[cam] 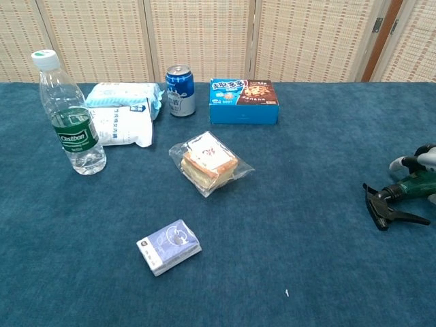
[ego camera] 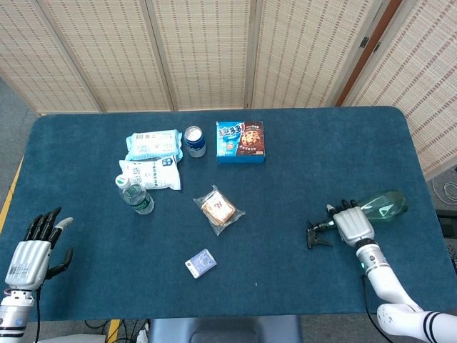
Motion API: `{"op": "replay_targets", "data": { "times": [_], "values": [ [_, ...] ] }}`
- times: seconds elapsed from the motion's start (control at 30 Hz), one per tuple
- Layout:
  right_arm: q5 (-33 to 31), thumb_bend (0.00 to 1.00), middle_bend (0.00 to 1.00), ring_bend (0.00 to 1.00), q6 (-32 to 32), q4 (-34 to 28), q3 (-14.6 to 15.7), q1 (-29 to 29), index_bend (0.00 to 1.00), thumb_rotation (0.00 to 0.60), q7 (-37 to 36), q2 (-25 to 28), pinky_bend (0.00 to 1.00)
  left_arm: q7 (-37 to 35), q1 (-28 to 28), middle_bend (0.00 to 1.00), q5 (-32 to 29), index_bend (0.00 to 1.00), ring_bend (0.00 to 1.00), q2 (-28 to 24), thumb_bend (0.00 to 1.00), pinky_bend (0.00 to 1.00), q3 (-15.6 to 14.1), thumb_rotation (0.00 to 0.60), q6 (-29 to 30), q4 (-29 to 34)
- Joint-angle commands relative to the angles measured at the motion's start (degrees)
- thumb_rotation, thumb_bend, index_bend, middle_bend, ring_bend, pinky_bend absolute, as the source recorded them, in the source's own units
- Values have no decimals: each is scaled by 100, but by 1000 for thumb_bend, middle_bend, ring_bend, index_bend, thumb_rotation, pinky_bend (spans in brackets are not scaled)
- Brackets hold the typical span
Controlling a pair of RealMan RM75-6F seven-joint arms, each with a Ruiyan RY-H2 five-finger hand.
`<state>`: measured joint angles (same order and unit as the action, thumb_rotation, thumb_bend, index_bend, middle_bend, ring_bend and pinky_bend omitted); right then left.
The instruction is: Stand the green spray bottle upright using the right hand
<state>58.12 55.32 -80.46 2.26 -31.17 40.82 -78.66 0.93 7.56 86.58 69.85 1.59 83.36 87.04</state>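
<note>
The green spray bottle [ego camera: 382,206] lies on its side near the table's right edge, its black trigger head [ego camera: 315,234] pointing left. My right hand [ego camera: 353,225] lies over the bottle's neck with its fingers wrapped on it. In the chest view only the black nozzle [cam: 381,206], a bit of green neck [cam: 417,185] and the right hand's fingertips [cam: 407,162] show at the right border. My left hand [ego camera: 32,246] hovers over the table's front left corner, fingers apart and holding nothing.
A water bottle [ego camera: 135,194], two soft packs [ego camera: 152,158], a blue can [ego camera: 195,141] and a cookie box [ego camera: 240,141] stand at the back left. A wrapped sandwich [ego camera: 218,209] and a tissue pack [ego camera: 201,263] lie mid-table.
</note>
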Motion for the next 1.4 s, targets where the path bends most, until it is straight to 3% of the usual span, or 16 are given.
{"op": "replay_targets", "data": {
  "times": [0.03,0.57,1.4],
  "values": [
    [32,415,329,144,27,-41,-9,6,184,600,-15,23,230,-23,7,0,-13,152,0,-3,437,0,8,600,-15,-13],
    [369,416,340,155,398,-758,-165,52,193,600,-193,441,238,81,52,0,-70,152,0,-135,437,0,52,600,-85,179],
    [526,420,355,172,1101,-2109,-301,134,206,600,349,1166,255,123,66,0,-65,151,0,-229,438,0,47,600,-102,341]
  ]
}}
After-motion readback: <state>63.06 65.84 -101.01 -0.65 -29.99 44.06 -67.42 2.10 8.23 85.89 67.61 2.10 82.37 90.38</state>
